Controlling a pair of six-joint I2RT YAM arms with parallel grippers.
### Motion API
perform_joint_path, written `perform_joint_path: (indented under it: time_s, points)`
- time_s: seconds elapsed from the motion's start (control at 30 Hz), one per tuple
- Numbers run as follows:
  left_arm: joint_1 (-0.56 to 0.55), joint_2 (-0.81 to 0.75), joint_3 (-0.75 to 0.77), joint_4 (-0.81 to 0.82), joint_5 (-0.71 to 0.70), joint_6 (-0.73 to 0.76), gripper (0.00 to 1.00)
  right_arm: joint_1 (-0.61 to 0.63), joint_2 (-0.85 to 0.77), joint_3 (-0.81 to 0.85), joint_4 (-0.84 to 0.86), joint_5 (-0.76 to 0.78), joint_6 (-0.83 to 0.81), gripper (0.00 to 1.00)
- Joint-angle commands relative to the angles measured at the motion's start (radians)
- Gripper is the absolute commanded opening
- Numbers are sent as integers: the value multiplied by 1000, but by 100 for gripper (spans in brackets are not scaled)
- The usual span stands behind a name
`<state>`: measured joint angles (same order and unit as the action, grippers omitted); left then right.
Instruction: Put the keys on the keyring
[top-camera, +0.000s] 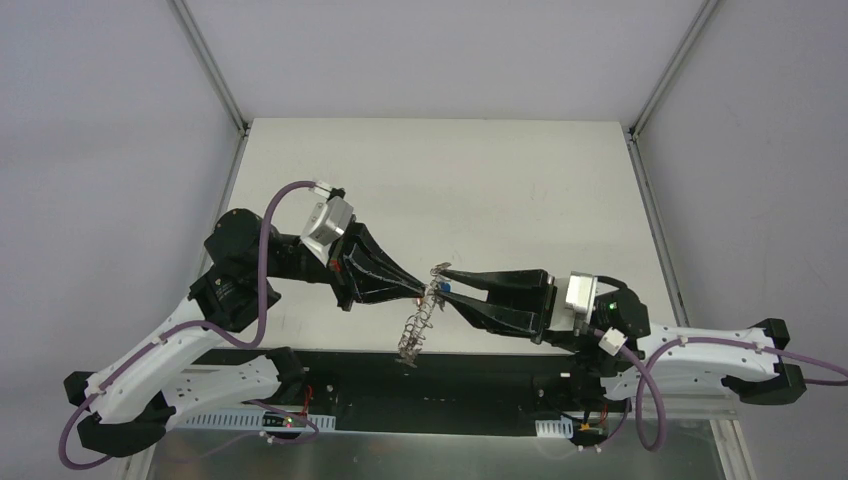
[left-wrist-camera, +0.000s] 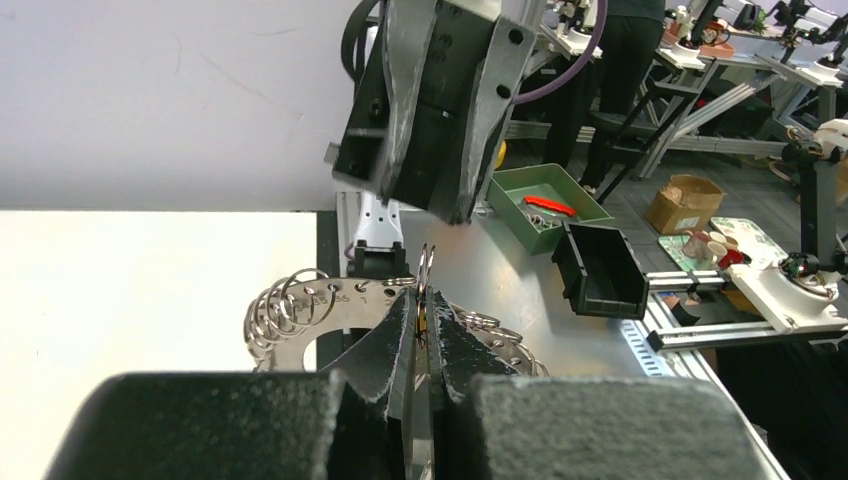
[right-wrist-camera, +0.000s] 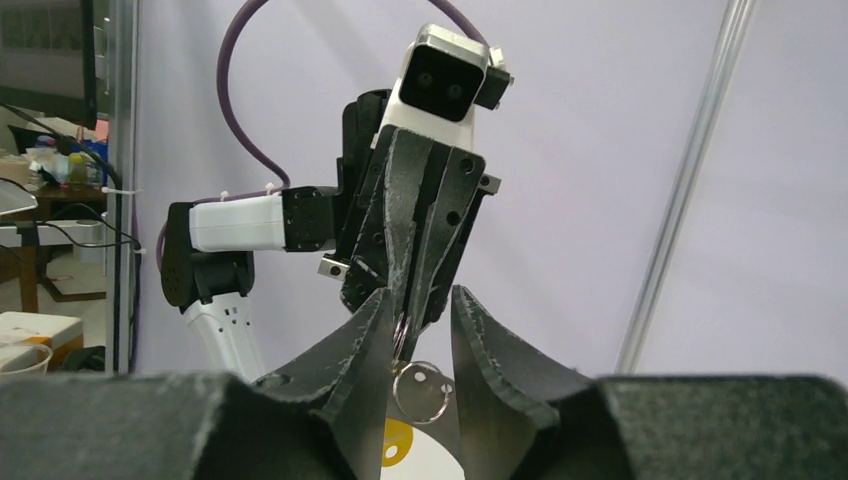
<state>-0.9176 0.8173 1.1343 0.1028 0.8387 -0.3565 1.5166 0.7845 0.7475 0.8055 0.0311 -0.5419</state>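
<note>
The keyring, a silvery ring fringed with small loops, hangs in the air over the table's near edge. My left gripper is shut on its top; in the left wrist view its fingertips pinch a thin loop, with the numbered ring plate spreading to both sides. My right gripper faces it tip to tip and is open. In the right wrist view a small loop sits between its fingers, and the yellow key head hangs just below. A blue speck at the tips may be the blue key.
The white table stretches beyond the arms. A dark base rail runs along the near edge under the hanging ring. Off the table, the left wrist view shows a green bin and a black bin.
</note>
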Motion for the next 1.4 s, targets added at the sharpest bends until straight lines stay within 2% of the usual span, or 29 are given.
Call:
perform_joint_path:
  time_s: [0.0, 0.13, 0.2, 0.3, 0.4, 0.57, 0.77, 0.9, 1.0, 1.37]
  points:
    - [-10, -20, 28, -8, -43, 20, 0, 7, -45, 109, -212, 51, 9, 33]
    - [-10, -12, 49, -92, -62, 53, 0, 7, -48, 259, -568, 68, 66, 35]
    - [-10, -4, 63, -157, -77, 70, 0, 4, -22, 369, -803, 88, 104, 35]
    - [-10, 18, 89, -232, -78, 84, 0, 5, 32, 518, -1053, 141, 165, 36]
    - [-10, 43, 107, -293, -71, 92, 0, 5, 88, 638, -1243, 173, 219, 36]
    - [-9, 87, 131, -371, -50, 92, 0, 3, 167, 768, -1445, 179, 290, 35]
    - [-10, 114, 135, -404, -13, 85, 0, -23, 226, 838, -1562, 107, 356, 35]
    - [-10, 123, 133, -416, 16, 88, 0, -96, 252, 866, -1594, 5, 402, 35]
    - [-9, 126, 129, -418, 32, 88, 0, -172, 273, 867, -1594, -92, 428, 33]
    - [-10, 120, 117, -419, 59, 96, 0, -249, 280, 814, -1513, -305, 446, 33]
